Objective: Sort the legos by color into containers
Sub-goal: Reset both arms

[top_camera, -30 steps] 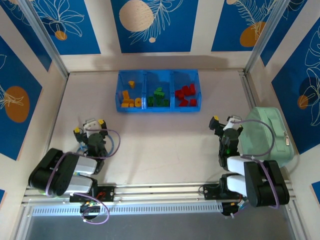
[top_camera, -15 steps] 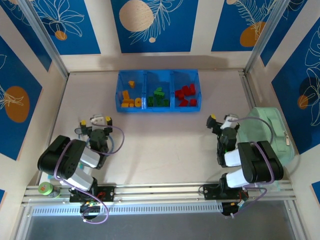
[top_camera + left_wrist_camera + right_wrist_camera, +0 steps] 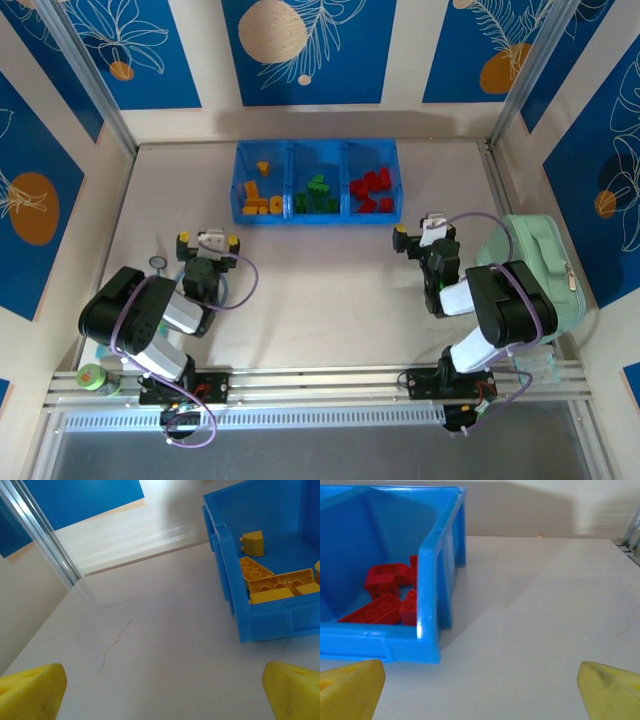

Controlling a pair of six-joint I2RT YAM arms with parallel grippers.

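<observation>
My left claw [image 3: 207,240] hangs over the table [image 3: 320,290] on the near side of the blue tray [image 3: 340,217], toward that tray's left end. Its jaws stand wide with nothing between them. My right claw [image 3: 424,230] hangs on the near side of the tray too, just past its right end, and it is equally wide and empty. Neither claw touches the tray. The tray lies crosswise with three compartments in a row. The yellow-orange bricks [image 3: 257,197] are in its left compartment, the green bricks [image 3: 317,196] in its middle one, and the red bricks [image 3: 371,192] in its right one. From my left wrist, my left fingertips [image 3: 30,690] sit far apart with bare tabletop between them. The tray's left end stands ahead and to the right, and there several yellow-orange bricks lie flat by the near wall, with one small one farther back. From my right wrist, my right fingertips [image 3: 612,687] are spread just as far. The tray's right end stands ahead and to the left, with red bricks heaped close to its near wall and right-hand wall. A mint-green case [image 3: 535,265] lies to the right of the tray and nearer than it, well apart from it, beside my right arm.
</observation>
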